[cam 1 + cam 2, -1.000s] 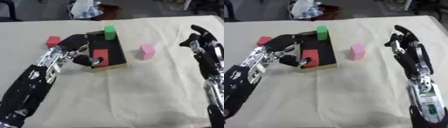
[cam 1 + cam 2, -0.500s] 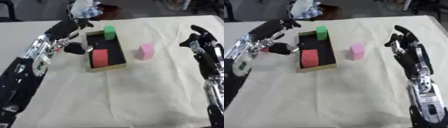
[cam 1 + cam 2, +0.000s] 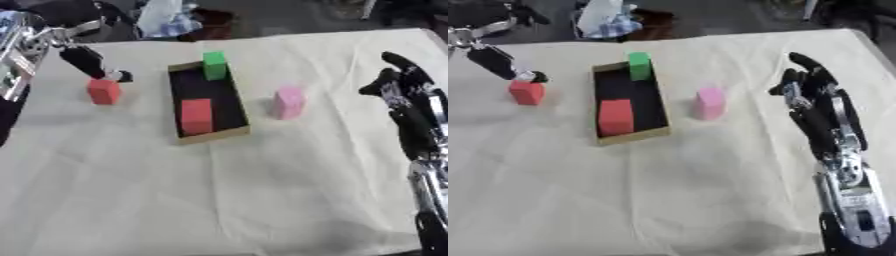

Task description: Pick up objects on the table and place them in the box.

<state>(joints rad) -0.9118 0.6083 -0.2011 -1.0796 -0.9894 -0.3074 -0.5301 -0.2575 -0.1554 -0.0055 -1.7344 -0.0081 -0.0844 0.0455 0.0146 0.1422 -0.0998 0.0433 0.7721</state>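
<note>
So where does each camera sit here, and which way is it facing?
Left eye view: in the head, looking down at the table; left hand upper left, right hand at the right edge.
Right eye view: beside it, same aim, more of the right arm showing.
Both show the box and the pink block.

Box: holds red block and green block.
Pink block: upright on tabletop, right of box.
Loose red block: left of box, left hand raised well above the table.
Right hand: open, raised.
</note>
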